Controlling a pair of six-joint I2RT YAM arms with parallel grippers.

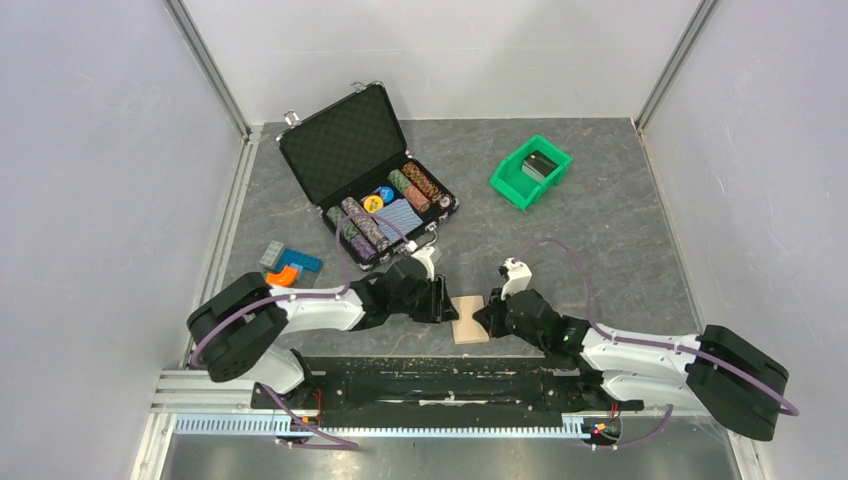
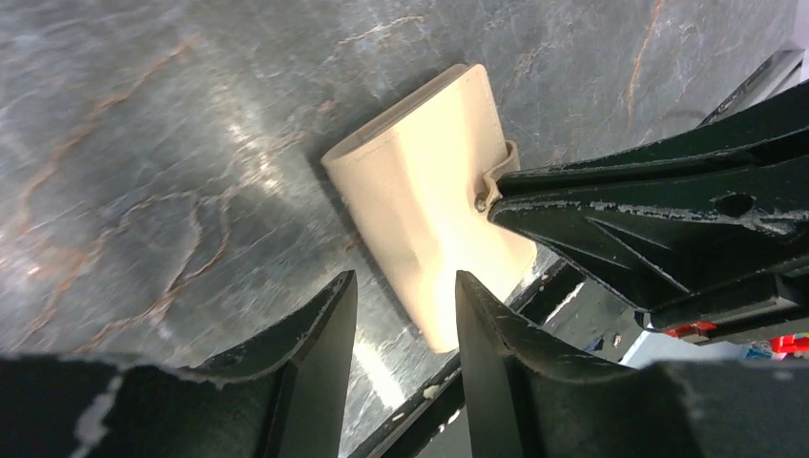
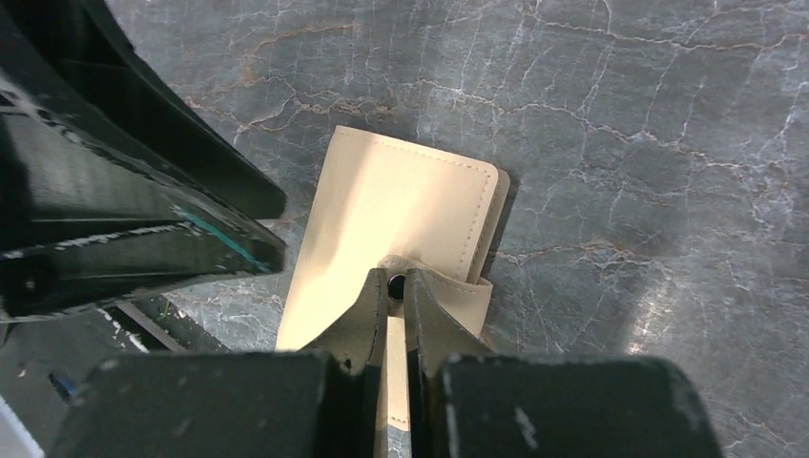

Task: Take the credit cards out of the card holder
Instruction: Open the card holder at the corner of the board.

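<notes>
The tan card holder (image 1: 470,320) lies folded shut on the grey table between my two grippers. It also shows in the left wrist view (image 2: 420,191) and the right wrist view (image 3: 401,210). My right gripper (image 3: 391,284) is shut on the holder's small side tab, at the snap; from the top it sits at the holder's right edge (image 1: 490,316). The left gripper (image 2: 405,279) is open at the holder's left side (image 1: 447,300), and the holder's near corner shows in the gap between its fingers. The credit cards are hidden inside the closed holder.
An open black chip case (image 1: 365,175) with poker chips stands at the back left. A green bin (image 1: 530,170) holding a dark object is at the back right. Small blue, grey and orange blocks (image 1: 290,265) lie at the left. A black rail (image 1: 430,375) runs just in front of the holder's near edge.
</notes>
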